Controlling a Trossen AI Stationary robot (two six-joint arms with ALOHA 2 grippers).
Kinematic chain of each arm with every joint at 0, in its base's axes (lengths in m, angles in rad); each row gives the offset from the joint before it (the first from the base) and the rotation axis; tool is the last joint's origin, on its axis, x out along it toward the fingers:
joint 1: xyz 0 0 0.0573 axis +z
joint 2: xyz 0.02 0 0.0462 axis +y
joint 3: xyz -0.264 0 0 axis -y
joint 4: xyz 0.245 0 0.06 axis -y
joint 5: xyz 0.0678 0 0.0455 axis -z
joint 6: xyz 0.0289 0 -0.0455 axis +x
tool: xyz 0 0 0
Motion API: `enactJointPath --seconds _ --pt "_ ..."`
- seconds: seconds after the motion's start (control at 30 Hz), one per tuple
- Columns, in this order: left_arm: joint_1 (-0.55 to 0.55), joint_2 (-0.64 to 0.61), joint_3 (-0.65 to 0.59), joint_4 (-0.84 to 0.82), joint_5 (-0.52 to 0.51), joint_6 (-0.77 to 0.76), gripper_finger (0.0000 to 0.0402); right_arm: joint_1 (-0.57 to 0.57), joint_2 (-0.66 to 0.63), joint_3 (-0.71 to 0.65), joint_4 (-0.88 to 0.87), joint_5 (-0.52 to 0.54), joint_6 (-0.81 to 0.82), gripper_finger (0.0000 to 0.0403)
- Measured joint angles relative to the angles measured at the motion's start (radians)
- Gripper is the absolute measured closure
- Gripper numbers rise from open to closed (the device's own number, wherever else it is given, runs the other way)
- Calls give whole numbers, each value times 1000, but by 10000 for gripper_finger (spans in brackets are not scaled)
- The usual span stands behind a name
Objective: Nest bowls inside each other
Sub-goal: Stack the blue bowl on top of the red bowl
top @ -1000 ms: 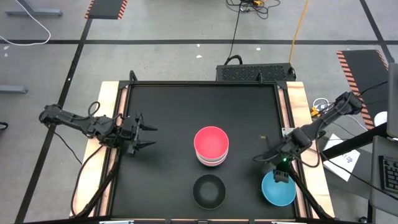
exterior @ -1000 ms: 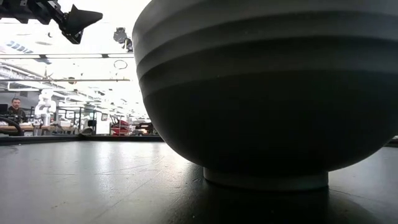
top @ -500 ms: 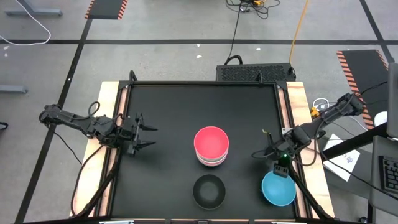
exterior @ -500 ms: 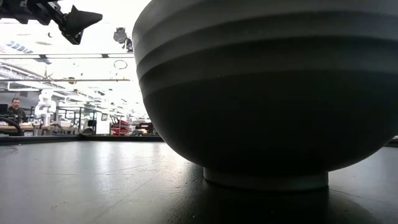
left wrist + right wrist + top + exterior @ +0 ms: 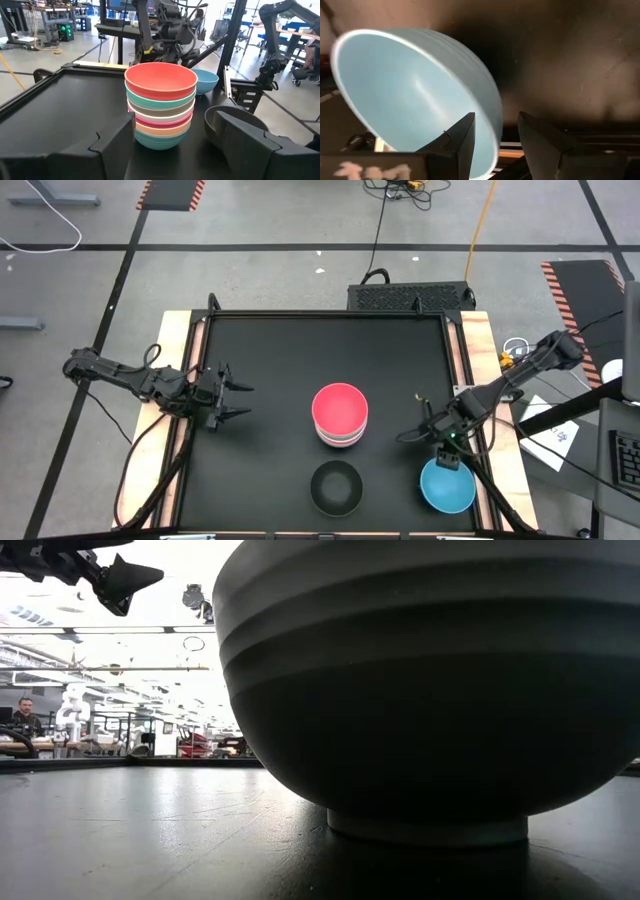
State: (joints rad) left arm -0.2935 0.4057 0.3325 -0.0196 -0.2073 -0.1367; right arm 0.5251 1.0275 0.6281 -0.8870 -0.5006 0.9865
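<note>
I had the right gripper point(image 5: 447, 460) open around the blue bowl's point(image 5: 447, 485) rim, one finger inside and one outside, at the table's point(image 5: 280, 360) near right corner. The stack point(image 5: 340, 415) sat mid-table, the black bowl point(image 5: 335, 486) just in front of it. The left gripper point(image 5: 238, 400) waited open and empty at the left edge. These bowls looked light, stiff and slick, so a rim pinch seemed right.

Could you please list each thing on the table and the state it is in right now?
stack of bowls: nested, pink-red on top, upright at mid-table.
black bowl: alone, upright, not nested.
blue bowl: not yet gripped, upright.
right gripper: open around the blue bowl's rim.
left gripper: open, empty, at the table's left.
</note>
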Motion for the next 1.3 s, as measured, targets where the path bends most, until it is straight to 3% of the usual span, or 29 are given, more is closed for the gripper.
enactJointPath --seconds 0.33,0.6,1.0,1.3 --pt "0 0 0 0 0 10 128 0 79 0 11 -25 -84 271" --pt "0 0 0 0 0 10 128 0 119 0 27 -41 -176 392" --pt "0 0 0 -20 0 10 128 -99 48 17 168 -69 -284 400" --pt "0 2 -1 -66 0 15 128 -180 -21 259 186 67 -534 402"
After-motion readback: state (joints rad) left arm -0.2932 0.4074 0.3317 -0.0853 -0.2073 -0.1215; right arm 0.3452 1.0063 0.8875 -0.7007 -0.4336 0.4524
